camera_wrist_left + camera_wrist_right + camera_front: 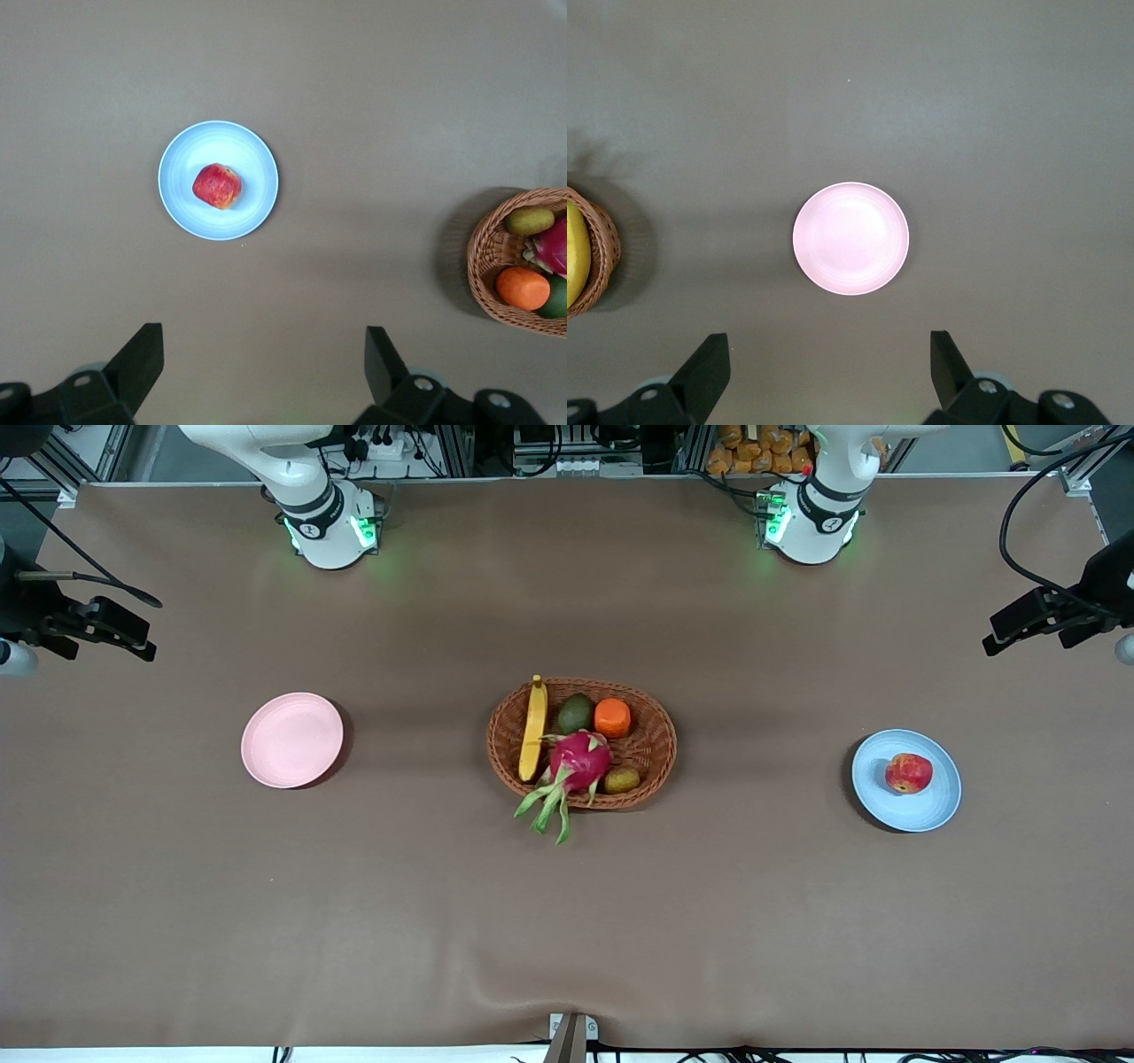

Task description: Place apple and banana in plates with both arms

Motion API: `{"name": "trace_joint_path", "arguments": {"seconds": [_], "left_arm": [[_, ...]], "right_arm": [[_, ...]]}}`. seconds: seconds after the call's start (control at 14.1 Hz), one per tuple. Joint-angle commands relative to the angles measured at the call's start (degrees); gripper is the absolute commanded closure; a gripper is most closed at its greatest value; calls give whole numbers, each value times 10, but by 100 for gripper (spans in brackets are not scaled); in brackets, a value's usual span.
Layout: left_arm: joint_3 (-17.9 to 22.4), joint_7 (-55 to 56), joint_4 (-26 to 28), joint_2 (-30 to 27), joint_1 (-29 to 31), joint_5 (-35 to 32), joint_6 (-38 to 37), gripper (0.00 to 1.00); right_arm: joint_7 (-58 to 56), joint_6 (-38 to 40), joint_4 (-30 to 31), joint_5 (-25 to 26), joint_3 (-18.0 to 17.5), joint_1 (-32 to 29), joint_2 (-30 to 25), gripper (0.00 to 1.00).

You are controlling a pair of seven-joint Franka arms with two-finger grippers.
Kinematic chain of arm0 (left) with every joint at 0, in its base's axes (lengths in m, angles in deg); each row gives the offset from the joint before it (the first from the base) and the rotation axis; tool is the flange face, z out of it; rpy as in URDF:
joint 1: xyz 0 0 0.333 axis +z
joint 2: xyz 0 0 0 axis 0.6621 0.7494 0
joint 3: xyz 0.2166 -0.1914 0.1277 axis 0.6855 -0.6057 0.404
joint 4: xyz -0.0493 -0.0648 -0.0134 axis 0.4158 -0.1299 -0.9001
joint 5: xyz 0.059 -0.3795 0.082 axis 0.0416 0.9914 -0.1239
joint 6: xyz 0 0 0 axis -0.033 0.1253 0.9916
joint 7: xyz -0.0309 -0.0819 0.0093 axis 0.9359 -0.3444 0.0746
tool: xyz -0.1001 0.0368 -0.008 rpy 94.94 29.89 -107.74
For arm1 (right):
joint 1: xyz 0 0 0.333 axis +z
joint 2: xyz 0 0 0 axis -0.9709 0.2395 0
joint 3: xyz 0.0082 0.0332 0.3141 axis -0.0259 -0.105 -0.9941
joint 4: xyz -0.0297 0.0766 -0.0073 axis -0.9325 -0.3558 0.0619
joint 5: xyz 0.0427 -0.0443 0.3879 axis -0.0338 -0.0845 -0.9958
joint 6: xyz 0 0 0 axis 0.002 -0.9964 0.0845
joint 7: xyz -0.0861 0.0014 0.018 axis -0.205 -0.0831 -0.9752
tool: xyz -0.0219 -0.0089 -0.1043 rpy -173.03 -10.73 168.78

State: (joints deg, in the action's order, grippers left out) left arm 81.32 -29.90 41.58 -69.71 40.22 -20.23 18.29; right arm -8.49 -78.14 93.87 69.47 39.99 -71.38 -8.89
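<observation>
My left tool (261,372) is hanging high over the bench (567,921), above the blue plate (182,208), fingers spread wide and gripping nothing. My right tool (828,372) is hanging likewise above the pink plate (850,238), fingers spread wide, touching nothing. The apple (909,772) is sitting on the blue plate toward the left arm's end of the bench. The banana (533,729) is lying in the woven basket (656,726) at mid-bench, beside a dragon fruit (580,760), an orange fruit (612,718) and two green fruits. The pink plate is lying toward the right arm's end, carrying nothing.
</observation>
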Motion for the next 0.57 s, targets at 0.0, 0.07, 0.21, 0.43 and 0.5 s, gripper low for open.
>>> {"name": "trace_joint_path", "arguments": {"seconds": [0.0, 0.07, 0.21, 0.43, 0.5], "left_arm": [[1, -27, -5, 0, -1, -11, 7, 0], [1, -33, -5, -1, -1, -11, 7, 0], [1, -28, -15, -2, -1, -11, 7, 0], [0, -22, -21, -4, -1, -11, -5, 0], [0, -22, -20, -2, -1, -12, -7, 0]], "right_arm": [[2, 4, -7, 3, 2, 5, -2, 0], [2, 5, -8, 3, 2, 5, -2, 0], [2, 4, -9, 3, 2, 6, -1, 0], [2, 5, -9, 4, 2, 6, -1, 0], [2, 5, -9, 3, 2, 6, -1, 0]]}}
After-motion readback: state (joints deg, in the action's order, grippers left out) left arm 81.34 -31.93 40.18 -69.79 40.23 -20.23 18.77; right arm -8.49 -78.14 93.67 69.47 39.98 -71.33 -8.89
